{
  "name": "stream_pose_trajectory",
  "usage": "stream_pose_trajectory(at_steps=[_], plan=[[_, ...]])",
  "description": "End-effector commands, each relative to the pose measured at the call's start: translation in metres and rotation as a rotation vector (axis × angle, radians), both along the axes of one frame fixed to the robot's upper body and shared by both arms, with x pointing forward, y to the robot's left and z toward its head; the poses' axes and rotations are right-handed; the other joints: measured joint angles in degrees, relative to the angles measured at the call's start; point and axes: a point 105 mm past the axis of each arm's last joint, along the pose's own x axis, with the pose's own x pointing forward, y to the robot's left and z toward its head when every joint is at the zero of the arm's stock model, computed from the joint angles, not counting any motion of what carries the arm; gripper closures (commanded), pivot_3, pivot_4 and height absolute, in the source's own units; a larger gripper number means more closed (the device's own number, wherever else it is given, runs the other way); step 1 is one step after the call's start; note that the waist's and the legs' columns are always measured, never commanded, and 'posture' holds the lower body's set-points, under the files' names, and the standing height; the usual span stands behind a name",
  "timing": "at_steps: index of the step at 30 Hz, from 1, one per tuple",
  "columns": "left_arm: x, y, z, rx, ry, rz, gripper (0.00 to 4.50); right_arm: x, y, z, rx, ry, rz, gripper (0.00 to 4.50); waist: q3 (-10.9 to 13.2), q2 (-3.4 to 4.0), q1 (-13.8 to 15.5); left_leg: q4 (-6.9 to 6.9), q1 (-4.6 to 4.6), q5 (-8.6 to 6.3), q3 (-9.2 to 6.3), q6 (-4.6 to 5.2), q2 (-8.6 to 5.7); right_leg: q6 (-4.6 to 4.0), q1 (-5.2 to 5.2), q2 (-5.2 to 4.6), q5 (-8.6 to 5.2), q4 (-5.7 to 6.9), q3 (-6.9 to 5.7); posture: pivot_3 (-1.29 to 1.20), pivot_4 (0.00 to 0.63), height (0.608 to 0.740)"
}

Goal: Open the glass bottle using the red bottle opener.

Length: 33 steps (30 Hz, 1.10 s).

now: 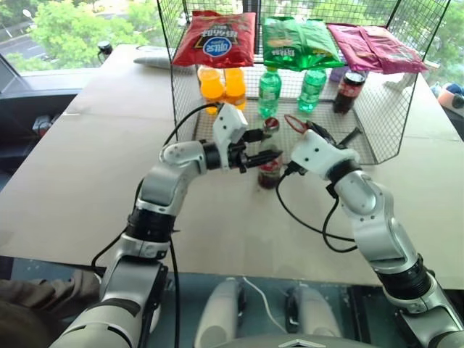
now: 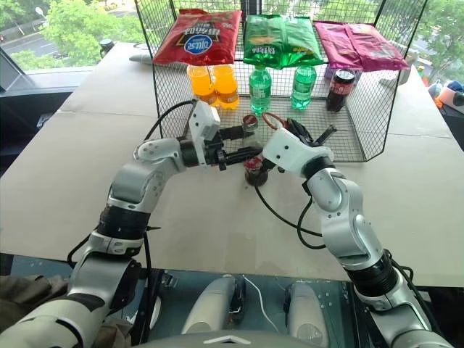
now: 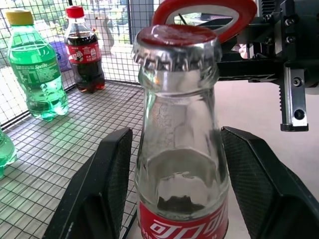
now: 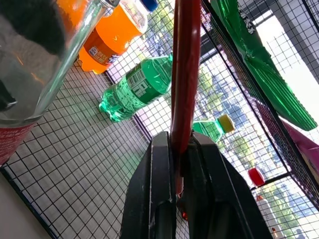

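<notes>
At frame centre, the glass bottle (image 1: 269,172) stands on the table (image 1: 87,181), left gripper (image 3: 174,169) fingers flanking its neck, contact unclear. The right gripper (image 4: 175,164) clenches the red bottle opener (image 3: 209,11) behind the cap.

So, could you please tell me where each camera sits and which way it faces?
Left and right eye views: head, looking forward and down at the glass bottle; both arms show.
Left wrist view: left wrist, facing the bottle neck between the left gripper fingers.
Right wrist view: right wrist, along the right gripper holding the red bottle opener.
All share the bottle.
</notes>
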Motion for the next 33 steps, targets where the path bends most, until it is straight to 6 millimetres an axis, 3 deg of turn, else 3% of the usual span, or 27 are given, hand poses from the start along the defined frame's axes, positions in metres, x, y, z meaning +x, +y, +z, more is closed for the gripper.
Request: stream_pose_trajectory(at_steps=[1,8,9,11,13,20,33], plan=[[-0.007,-0.003,0.015,-0.028,-0.066,-0.023,1.59,-0.002,-0.005,0.012,0.012,-0.051,-0.014,4.50,0.00,0.00,0.00,0.00,0.00,0.00,0.00,0.00,0.00,0.00,0.00,0.00,0.00,0.00,0.00,0.00,0.150,0.740],[-0.007,-0.005,0.017,-0.031,-0.072,-0.024,1.59,-0.002,-0.005,0.013,0.004,-0.057,-0.012,4.50,0.00,0.00,0.01,0.00,0.00,0.00,0.00,0.00,0.00,0.00,0.00,0.00,0.00,0.00,0.00,0.00,0.150,0.740],[-0.007,-0.005,0.017,-0.030,-0.072,-0.024,2.14,-0.002,-0.005,0.013,0.003,-0.058,-0.011,4.50,0.00,0.00,0.00,0.00,0.00,0.00,0.00,0.00,0.00,0.00,0.00,0.00,0.00,0.00,0.00,0.00,0.150,0.740],[-0.006,-0.005,0.017,-0.026,-0.076,-0.023,2.71,-0.003,-0.004,0.014,-0.001,-0.062,-0.007,4.50,0.00,0.01,0.02,0.00,0.00,0.00,0.00,0.00,0.00,0.00,0.00,0.00,0.00,0.00,0.00,0.00,0.150,0.740],[-0.006,-0.006,0.017,-0.023,-0.078,-0.022,2.93,-0.004,-0.004,0.015,-0.005,-0.067,-0.003,4.50,0.00,0.00,0.01,0.00,0.03,0.00,0.01,0.00,0.00,0.00,0.01,0.00,0.00,0.01,0.01,0.00,0.150,0.740],[-0.007,-0.005,0.016,-0.019,-0.079,-0.023,2.97,-0.006,0.003,0.011,-0.026,-0.071,0.019,4.50,0.00,0.00,0.01,0.00,0.05,0.01,0.01,-0.01,0.00,0.00,0.01,0.00,0.00,0.04,0.01,0.00,0.150,0.740],[-0.004,-0.004,0.017,-0.013,-0.082,-0.009,2.97,-0.012,0.034,-0.008,0.036,-0.007,0.088,4.50,-0.01,0.00,0.03,0.02,0.23,0.03,0.04,-0.05,0.02,-0.10,0.08,-0.01,-0.19,0.17,0.06,0.00,0.150,0.740]])
